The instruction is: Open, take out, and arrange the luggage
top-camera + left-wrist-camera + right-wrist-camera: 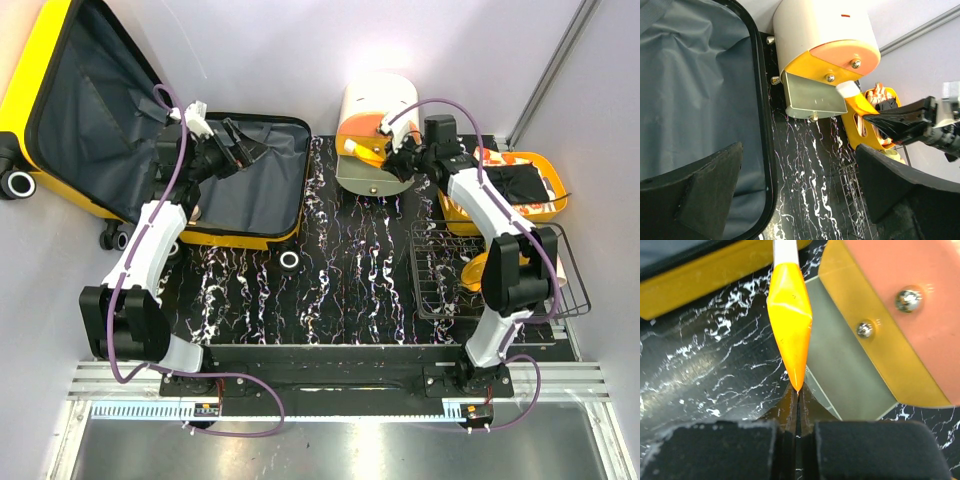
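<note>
The yellow luggage lies open at the left. Its lid [70,110] leans against the wall and its base [262,190] lies on the table, showing dark grey lining [690,90]. My left gripper [252,150] hangs over the base, open and empty [800,192]. My right gripper [400,152] is shut on the flat end of an orange tube [790,315] with a white cap [847,89]. It holds the tube just in front of a cream and orange cylinder-shaped object [375,125].
A smaller yellow plastic basket [545,205] with dark and orange items stands at the far right. A black wire basket [455,285] sits in front of it. The table top [350,280] is black marble-patterned. Grey walls close in left, back and right.
</note>
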{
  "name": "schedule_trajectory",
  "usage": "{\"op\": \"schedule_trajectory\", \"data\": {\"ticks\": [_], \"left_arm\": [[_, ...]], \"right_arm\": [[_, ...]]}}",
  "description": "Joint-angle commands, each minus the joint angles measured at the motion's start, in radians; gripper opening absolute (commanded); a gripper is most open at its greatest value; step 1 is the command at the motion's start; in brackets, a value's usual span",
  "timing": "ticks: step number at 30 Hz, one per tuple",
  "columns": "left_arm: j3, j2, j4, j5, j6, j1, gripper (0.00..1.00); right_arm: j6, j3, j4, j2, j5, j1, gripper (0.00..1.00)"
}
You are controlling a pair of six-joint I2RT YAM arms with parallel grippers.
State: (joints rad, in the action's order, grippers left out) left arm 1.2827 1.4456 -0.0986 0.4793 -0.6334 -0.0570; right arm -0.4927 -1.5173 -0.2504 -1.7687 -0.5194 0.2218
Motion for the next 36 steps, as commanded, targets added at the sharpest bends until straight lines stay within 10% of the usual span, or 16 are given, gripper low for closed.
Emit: {"op": "schedule_trajectory", "data": {"ticks": [1, 11, 14, 15, 19, 36], "left_arm": [[0.007, -0.031, 0.031, 0.036, 0.021, 0.008, 0.99], [-0.013, -0.045, 0.011, 0.036, 0.029, 0.036, 0.99], [-0.016, -0.047, 0.007, 0.039, 0.031, 0.04, 0.99], [-0.014, -0.047, 0.007, 0.041, 0.031, 0.042, 0.99], [-0.01, -0.047, 0.004, 0.045, 0.032, 0.042, 0.99], [0.017, -0.022, -0.058, 0.062, 0.147, 0.104, 0.99]], "right_arm": [[-0.283, -0.113, -0.154, -0.077, -0.033, 0.007, 0.0], [-0.317, -0.247, -0.176, -0.247, 0.058, 0.007, 0.03], [-0.333, -0.257, -0.174, -0.256, 0.077, 0.008, 0.27], [-0.333, -0.261, -0.17, -0.256, 0.087, 0.007, 0.51], [-0.314, -0.251, -0.176, -0.23, 0.095, 0.007, 0.69], [-0.122, 0.023, 0.049, -0.158, 0.114, 0.086, 0.36]]}}
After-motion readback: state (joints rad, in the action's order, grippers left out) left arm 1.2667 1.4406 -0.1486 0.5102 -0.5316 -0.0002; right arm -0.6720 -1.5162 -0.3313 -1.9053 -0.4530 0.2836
